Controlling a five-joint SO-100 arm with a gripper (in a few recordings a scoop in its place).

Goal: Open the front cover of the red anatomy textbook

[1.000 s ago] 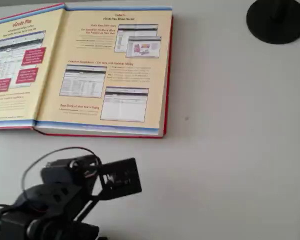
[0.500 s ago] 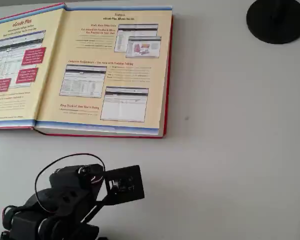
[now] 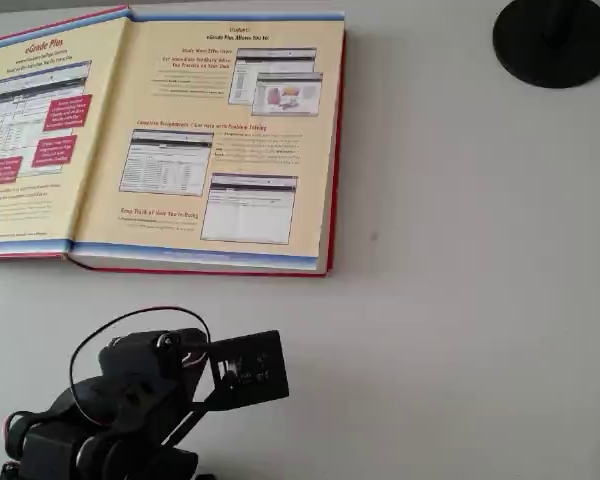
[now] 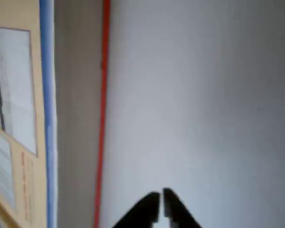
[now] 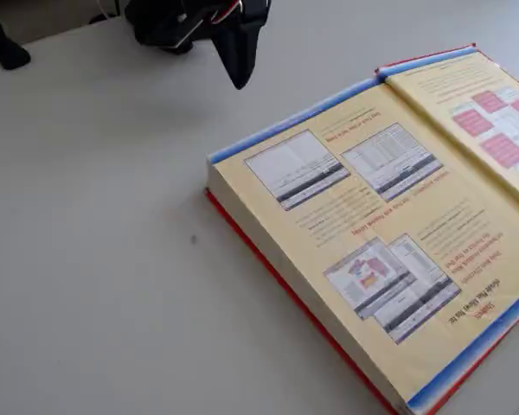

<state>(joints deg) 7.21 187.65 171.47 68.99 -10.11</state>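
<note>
The red anatomy textbook (image 3: 210, 140) lies open before us, front cover (image 3: 25, 140) flat leftward, spine running away; our gripper (image 4: 160, 204) is nearly closed, empty.

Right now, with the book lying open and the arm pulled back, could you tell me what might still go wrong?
Little looks risky. The front cover lies flat, inner side up, so the red anatomy textbook is already open. The fingers, nearly closed and empty, sit near the book's red edge in the wrist view; a forward sweep might nudge the book or scuff its page. The black disc stands far off, so a collision there seems unlikely.
</note>
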